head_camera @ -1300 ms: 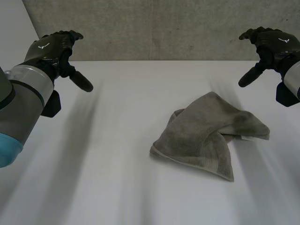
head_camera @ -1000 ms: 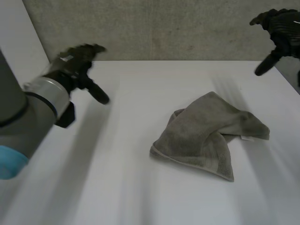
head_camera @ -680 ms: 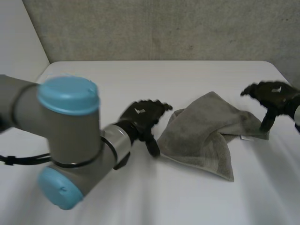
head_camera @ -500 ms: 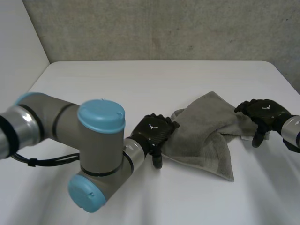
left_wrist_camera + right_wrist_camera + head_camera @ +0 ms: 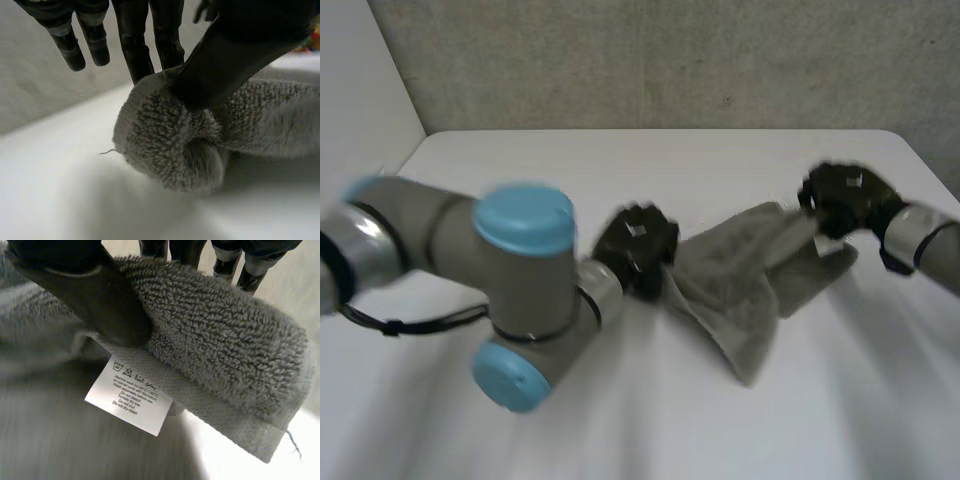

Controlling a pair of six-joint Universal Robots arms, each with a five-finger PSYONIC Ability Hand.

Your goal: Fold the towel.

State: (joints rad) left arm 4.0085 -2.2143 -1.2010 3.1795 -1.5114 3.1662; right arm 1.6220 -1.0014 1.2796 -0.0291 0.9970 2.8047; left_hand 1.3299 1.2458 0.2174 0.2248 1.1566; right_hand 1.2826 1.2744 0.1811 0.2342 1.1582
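**Head view.** We see the grey towel [image 5: 738, 285] at centre-right of the frame, bunched and drawn out between the two hands above the white tabletop [image 5: 620, 165]. The left hand [image 5: 635, 248] is closed on the towel's left end at frame centre. The right hand [image 5: 845, 198] is closed on its right end at upper right. The middle of the cloth sags toward the tabletop.

**Left wrist view.** The thumb [image 5: 235, 55] clamps a rolled edge of the towel against the fingers [image 5: 132, 50]. The two outer fingers are straight and clear of the cloth.

**Right wrist view.** The thumb presses a hemmed corner against the fingers behind it. A white care label [image 5: 130, 396] hangs from the hem just beside the thumb. It carries a row of laundry symbols and several lines of small washing instructions, too fine to quote reliably. No brand is visible.

**Progress.** We judge the task to be at its start. Both ends are gripped, but the towel is crumpled and no fold is made. Spreading it flat and folding both remain to be done.
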